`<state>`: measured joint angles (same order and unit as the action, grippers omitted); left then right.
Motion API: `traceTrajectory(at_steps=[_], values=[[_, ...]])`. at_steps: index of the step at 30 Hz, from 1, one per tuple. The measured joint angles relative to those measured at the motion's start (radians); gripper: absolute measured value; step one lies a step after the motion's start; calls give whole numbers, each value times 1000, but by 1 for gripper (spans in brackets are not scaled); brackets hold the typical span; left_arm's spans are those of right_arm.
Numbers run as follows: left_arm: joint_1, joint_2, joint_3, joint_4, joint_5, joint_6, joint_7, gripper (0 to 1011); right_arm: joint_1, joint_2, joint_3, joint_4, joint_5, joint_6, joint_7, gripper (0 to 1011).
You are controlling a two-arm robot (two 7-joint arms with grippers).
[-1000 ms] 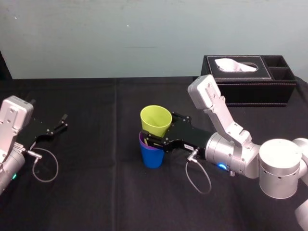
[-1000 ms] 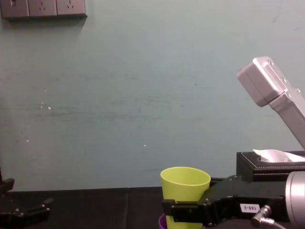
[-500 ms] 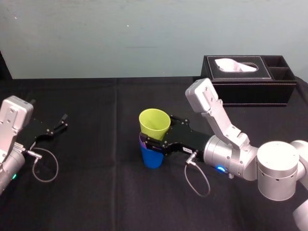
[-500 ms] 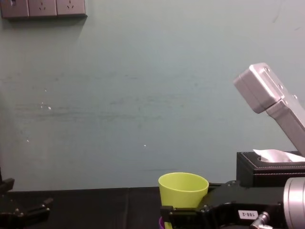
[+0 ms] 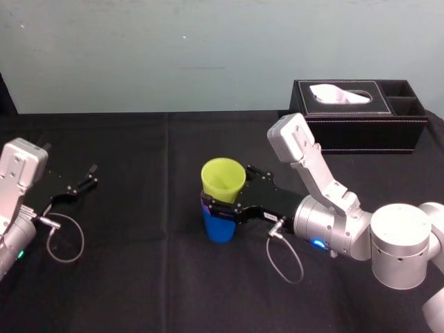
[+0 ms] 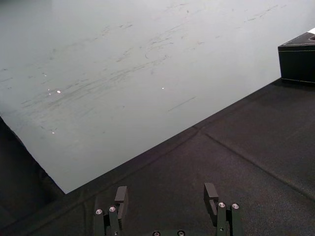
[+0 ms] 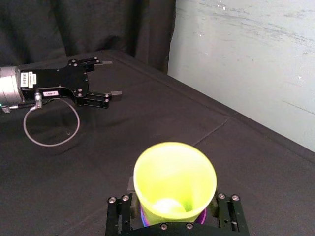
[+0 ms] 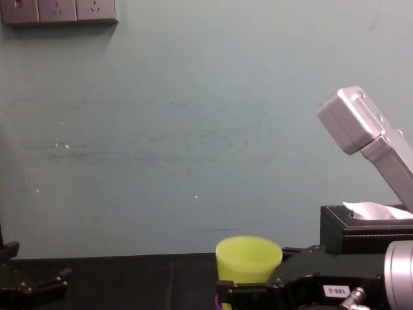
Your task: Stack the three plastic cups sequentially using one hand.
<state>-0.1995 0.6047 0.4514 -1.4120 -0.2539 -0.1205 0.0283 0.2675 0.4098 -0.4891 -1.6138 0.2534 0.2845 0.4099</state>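
Right hand (image 5: 223, 195): black, flat-sided, small white label on its flank. It reaches in from the robot's right, low over the surface (image 5: 139, 284), and sits around the lower wall of the yellow-green cup (image 5: 223, 178). Clamped on the cup or slack: slack, opening.

Yellow-green cup: upright, long axis near vertical, mouth up, narrow end down inside the purple cup (image 7: 202, 215). Smooth plastic, round rim, plain tapered wall. The right wrist view looks straight into its mouth.

Purple cup: a thin rim band shows, seated in the blue cup (image 5: 220, 227).

Blue cup: upright near the middle of the surface, base down, same taper, smooth wall.

Surface: black cloth, one crease running away from the robot.

Left hand (image 5: 78, 185): low over the cloth, well to the left of the stack, spread wide. A thin cable loop (image 5: 66, 239) lies near it.

Farther back, right: rectangular black tissue box (image 5: 357, 118), leather-look with pale stitching, white tissue (image 5: 340, 94) at its slot.

Behind: pale green wall (image 8: 193, 129), scuffed.
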Motion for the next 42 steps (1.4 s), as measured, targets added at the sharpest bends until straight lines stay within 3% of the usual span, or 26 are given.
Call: traceTrajectory(at_steps=[8,27,34,42], values=[[0,0,0,0,0,0,0,1010,0,0,0,0,1,0,0,1003],[0,0,0,0,0,0,0,1010,0,0,0,-1,2,0,0,1004],[0,0,0,0,0,0,0,1010,-45,11,50,-57,16,-23,-29,1004],[0,0,0,0,0,0,0,1010,-138,29,159,-100,41,-99,-91,1004]])
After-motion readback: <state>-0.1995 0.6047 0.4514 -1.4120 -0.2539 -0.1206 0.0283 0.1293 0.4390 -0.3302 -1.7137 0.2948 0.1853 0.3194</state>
